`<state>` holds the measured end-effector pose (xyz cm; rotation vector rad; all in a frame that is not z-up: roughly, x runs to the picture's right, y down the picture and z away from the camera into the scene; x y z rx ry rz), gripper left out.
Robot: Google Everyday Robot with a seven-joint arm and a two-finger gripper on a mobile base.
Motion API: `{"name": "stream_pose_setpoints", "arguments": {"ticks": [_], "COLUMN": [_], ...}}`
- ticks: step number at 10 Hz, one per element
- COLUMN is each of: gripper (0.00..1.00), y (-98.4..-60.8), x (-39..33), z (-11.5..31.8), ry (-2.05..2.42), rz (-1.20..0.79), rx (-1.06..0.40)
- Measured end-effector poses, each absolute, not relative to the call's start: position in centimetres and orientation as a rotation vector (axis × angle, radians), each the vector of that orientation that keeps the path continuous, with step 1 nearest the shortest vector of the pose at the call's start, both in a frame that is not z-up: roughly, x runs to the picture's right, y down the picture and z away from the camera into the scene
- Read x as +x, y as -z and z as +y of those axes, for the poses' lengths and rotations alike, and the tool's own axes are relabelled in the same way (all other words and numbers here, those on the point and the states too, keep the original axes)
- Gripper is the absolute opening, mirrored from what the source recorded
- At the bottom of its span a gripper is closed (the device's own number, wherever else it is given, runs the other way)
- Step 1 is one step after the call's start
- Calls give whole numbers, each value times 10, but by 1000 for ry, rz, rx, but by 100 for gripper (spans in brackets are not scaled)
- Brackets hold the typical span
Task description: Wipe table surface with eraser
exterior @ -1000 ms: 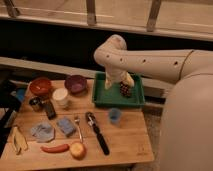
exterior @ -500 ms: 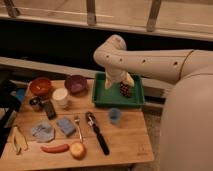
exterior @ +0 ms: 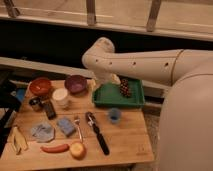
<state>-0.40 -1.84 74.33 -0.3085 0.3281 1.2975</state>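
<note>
The eraser (exterior: 49, 109), a small black block, lies on the table surface (exterior: 127, 142) at its left side, next to a small metal cup (exterior: 35, 103). My white arm reaches in from the right and bends down at the table's far edge. My gripper (exterior: 113, 82) hangs over the back left of a green tray (exterior: 107, 100), beside a pine cone (exterior: 125, 88), far from the eraser. It is open and nothing shows in it. The wrist hides much of the gripper.
A red bowl (exterior: 40, 86), purple bowl (exterior: 76, 83) and white cup (exterior: 61, 96) stand at the back left. Nearer lie a blue sponge (exterior: 66, 126), grey cloth (exterior: 42, 132), fork (exterior: 77, 129), black-handled utensil (exterior: 97, 132), blue cup (exterior: 114, 116), red chilli (exterior: 55, 148), orange fruit (exterior: 77, 150) and banana (exterior: 17, 140).
</note>
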Motion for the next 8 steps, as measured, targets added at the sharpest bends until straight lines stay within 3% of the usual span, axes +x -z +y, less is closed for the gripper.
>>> {"name": "stream_pose_setpoints", "arguments": {"ticks": [3, 8], "gripper": [80, 80], "y": [-726, -725], "x": [-105, -107], "z": [4, 6], "ry": [-1134, -1126], "rz": [184, 183], "rx": [-424, -429]}}
